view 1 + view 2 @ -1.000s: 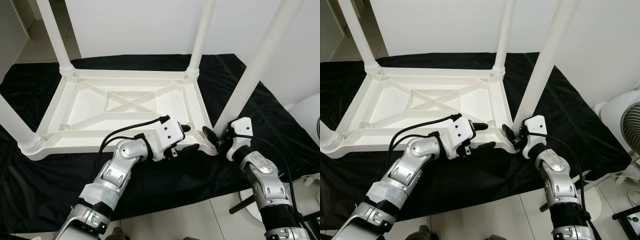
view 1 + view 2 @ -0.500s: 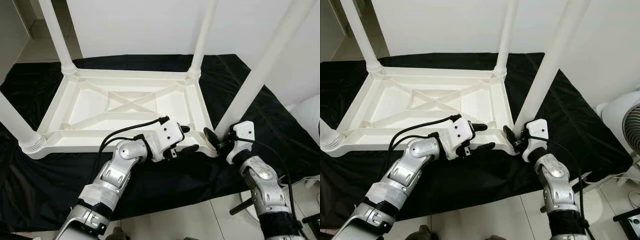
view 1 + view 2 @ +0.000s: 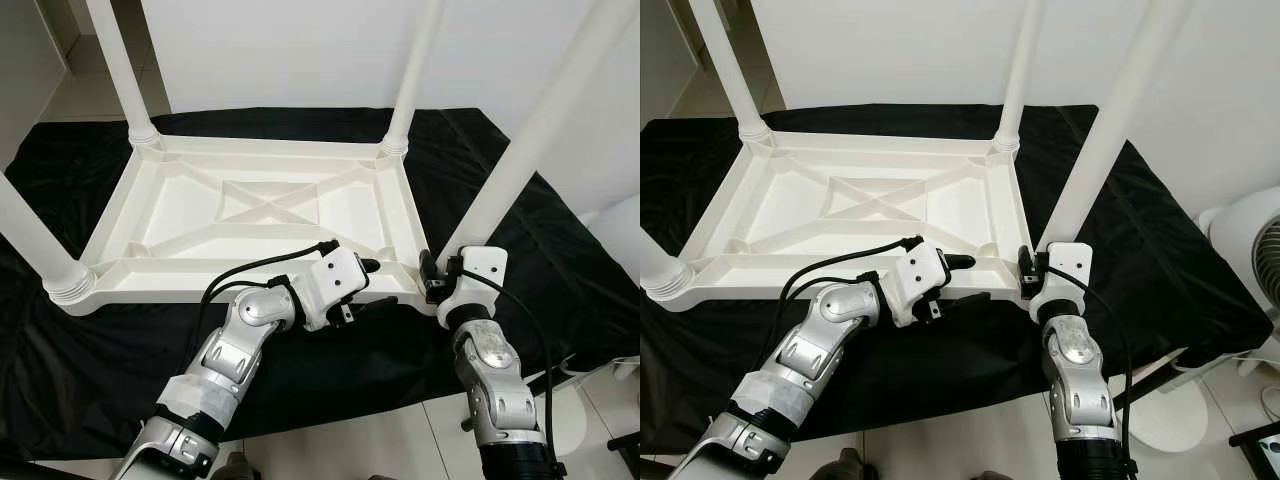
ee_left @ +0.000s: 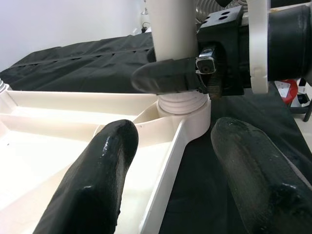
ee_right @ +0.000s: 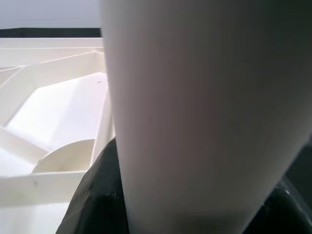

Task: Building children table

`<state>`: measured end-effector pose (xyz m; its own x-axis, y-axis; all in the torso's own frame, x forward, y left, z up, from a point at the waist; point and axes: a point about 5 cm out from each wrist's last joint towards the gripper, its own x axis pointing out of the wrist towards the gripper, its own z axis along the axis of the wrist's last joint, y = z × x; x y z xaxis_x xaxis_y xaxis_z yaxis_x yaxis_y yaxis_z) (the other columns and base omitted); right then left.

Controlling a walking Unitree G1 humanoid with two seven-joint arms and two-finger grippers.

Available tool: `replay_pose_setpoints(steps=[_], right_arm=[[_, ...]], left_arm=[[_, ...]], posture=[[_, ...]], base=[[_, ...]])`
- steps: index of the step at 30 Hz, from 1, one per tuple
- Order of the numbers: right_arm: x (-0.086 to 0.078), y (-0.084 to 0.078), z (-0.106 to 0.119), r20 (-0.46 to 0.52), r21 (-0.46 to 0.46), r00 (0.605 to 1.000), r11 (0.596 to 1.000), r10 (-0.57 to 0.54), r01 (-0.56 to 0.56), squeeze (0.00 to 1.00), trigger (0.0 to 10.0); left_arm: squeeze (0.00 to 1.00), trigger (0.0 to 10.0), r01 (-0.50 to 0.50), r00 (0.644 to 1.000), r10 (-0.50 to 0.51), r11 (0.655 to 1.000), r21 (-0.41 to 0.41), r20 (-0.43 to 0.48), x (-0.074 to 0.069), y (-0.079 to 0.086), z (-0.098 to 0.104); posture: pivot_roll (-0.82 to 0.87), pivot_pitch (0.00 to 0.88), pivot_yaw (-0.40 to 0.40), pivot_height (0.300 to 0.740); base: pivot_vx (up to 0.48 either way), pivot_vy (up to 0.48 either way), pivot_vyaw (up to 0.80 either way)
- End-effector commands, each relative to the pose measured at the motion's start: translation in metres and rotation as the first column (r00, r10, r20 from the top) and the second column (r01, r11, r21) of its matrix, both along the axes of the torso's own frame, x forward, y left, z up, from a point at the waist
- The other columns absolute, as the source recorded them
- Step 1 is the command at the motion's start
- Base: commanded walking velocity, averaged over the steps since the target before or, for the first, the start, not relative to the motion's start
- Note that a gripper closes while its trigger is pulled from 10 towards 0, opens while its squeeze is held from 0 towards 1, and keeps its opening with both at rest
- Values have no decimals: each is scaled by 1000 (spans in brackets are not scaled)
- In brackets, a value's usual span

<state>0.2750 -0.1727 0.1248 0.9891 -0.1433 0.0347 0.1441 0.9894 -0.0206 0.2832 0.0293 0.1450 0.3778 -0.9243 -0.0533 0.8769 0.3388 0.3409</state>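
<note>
A white plastic children's table (image 3: 250, 215) lies upside down on a black cloth, with its legs pointing up. The near right leg (image 3: 520, 150) rises from the near right corner socket (image 4: 187, 117). My right gripper (image 3: 435, 280) is shut on this leg just above the socket. In the right wrist view the leg (image 5: 204, 112) sits between the black fingers (image 5: 97, 195). My left gripper (image 3: 375, 285) is open and straddles the table's near rim, a little left of that corner. One finger (image 4: 97, 180) is inside the rim and the other is outside it.
The black cloth (image 3: 560, 260) covers a raised work table under the children's table. A white wall stands close behind. A white fan (image 3: 1260, 260) is at the right edge. Three other legs stand at the near left (image 3: 30, 235), far left (image 3: 120, 70) and far right (image 3: 410, 80).
My right gripper has turned about the base of the near right leg. The left gripper holds its place. The camera has shifted slightly.
</note>
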Motion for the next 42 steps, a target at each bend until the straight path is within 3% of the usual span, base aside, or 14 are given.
replay_pose_setpoints(steps=[1, 4, 7, 8, 14, 15, 24, 25, 29, 31, 33, 42], right_arm=[[-4, -7, -5, -28, -16, 993, 994, -110, 110, 0, 10000], [-5, 8, -8, -48, 21, 981, 982, -189, 190, 0, 10000], [-3, 14, -8, -55, 44, 982, 982, -180, 183, 0, 10000], [0, 25, -6, -50, 69, 992, 990, -116, 119, 0, 10000], [0, 25, -5, -42, 62, 996, 994, -83, 85, 0, 10000], [0, 24, -4, -31, 58, 997, 996, -70, 72, 1000, 10000], [-7, 24, 0, -5, 42, 998, 997, 62, -61, 992, 10000], [-9, 21, -1, -8, 40, 996, 995, 88, -87, 35, 10000], [-15, 8, -2, -7, 18, 990, 990, 142, -142, 0, 10000], [-23, -16, -4, -19, -58, 977, 975, 213, -214, 0, 10000], [-26, -29, -5, -32, -88, 966, 962, 257, -259, 0, 10000], [-19, -40, -2, -45, -118, 935, 928, 351, -354, 0, 10000]], left_arm=[[0, 10000, -44, 999, 44, 999, -8, 9, 0, -1, 0], [0, 10000, -47, 999, 47, 999, -9, 9, -1, 0, -1], [0, 10000, -50, 999, 50, 999, -10, 9, -1, 0, 0], [0, 10000, -51, 999, 52, 999, -11, 7, -1, 0, -1], [0, 10000, -49, 999, 49, 999, -10, 7, -2, -1, -2], [0, 10000, -51, 999, 51, 999, -9, 7, -2, 0, -1], [0, 10000, -55, 998, 55, 998, -5, 4, -2, 1, -2], [0, 10000, -55, 998, 55, 999, -1, 5, -3, 1, -3], [0, 10000, -54, 998, 54, 999, 4, 8, -3, 2, -3], [0, 10000, -55, 998, 55, 998, 6, 11, -2, 3, -2], [0, 10000, -54, 998, 54, 999, 7, 12, -1, 3, -1], [0, 10000, -48, 999, 48, 999, 10, 12, -1, 2, -1]], posture=[[14, 0, -35, 740], [20, 0, -41, 740], [22, 0, -42, 740], [20, 0, -40, 740], [20, 0, -44, 740], [21, 0, -47, 740], [21, 0, -52, 740], [21, 0, -51, 740], [24, 0, -50, 740], [21, 0, -46, 740], [17, 0, -41, 740], [11, 0, -27, 740]], base=[[0, 0, 0], [0, 0, 0], [0, 0, 0], [0, 0, 0], [0, 0, 0], [0, 0, 0], [0, 0, 0], [0, 0, 0], [0, 0, 0], [0, 0, 0], [0, 0, 0], [0, 0, 0]])
